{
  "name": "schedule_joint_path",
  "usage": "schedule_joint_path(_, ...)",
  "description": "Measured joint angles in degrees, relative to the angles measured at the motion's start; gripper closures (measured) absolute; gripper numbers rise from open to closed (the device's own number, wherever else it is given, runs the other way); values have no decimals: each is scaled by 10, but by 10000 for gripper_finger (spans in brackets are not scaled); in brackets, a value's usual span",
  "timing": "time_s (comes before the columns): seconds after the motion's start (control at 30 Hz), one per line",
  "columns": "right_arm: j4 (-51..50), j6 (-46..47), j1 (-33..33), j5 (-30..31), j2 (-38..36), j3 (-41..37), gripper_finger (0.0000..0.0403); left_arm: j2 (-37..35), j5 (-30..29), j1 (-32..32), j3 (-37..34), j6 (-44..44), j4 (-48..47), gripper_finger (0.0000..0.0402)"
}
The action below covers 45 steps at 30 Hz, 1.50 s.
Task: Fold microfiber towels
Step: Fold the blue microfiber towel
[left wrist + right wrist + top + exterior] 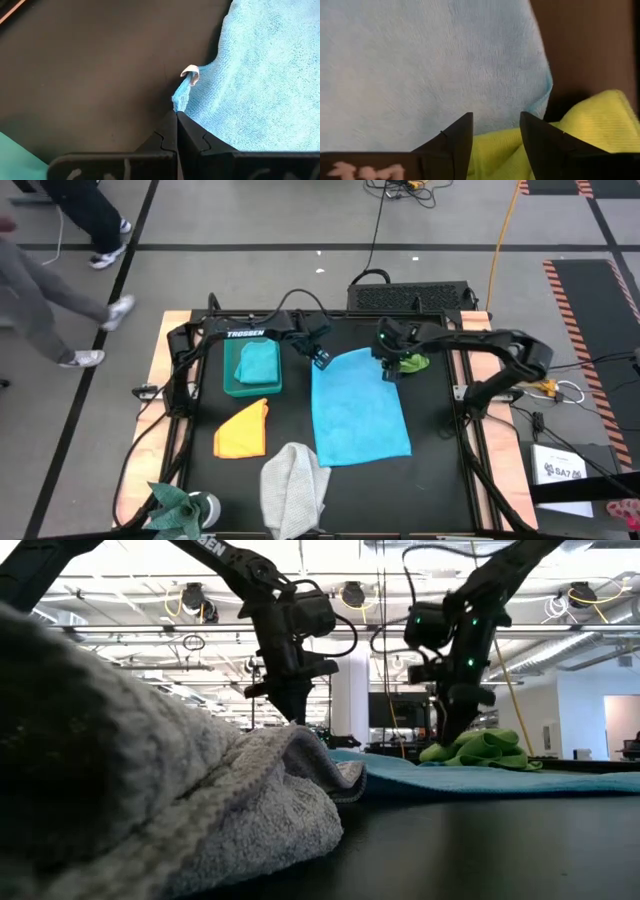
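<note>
At the back left of the black table point(440, 470), a rigid teal plastic bin point(232, 383) holds a folded teal microfiber towel point(259, 361). Just beside it, the left gripper point(176, 113) is pinched tight on one far corner of the flat light blue microfiber towel point(358, 408). The right gripper point(496, 131) hovers, fingers parted and holding nothing, over the opposite far corner, where a crumpled lime green towel point(480, 749) lies. An orange-yellow folded towel point(243, 430) and a bunched light grey towel point(294, 486) rest nearer the front.
</note>
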Motion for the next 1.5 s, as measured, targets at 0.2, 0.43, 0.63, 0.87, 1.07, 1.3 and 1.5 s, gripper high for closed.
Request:
schedule_joint_path(0.2,15,-65,-19,18,17,0,245,0,-1,0,0,-7,0,401)
schedule_joint_path(0.43,50,-80,-55,13,17,0,245,0,-1,0,0,-9,0,401)
schedule_joint_path(0.63,44,-76,-83,-30,17,0,245,0,-1,1,0,-11,0,401)
schedule_joint_path(0.87,68,-67,-101,-58,33,0,245,0,-2,1,0,-13,1,401)
schedule_joint_path(1.07,78,-60,-100,-60,96,1,245,0,-1,1,0,-19,1,401)
schedule_joint_path(1.3,112,-60,-100,-60,105,1,245,0,-1,1,1,-19,1,401)
schedule_joint_path(1.5,112,-65,-100,-56,90,-2,270,-1,-1,1,1,-19,0,400)
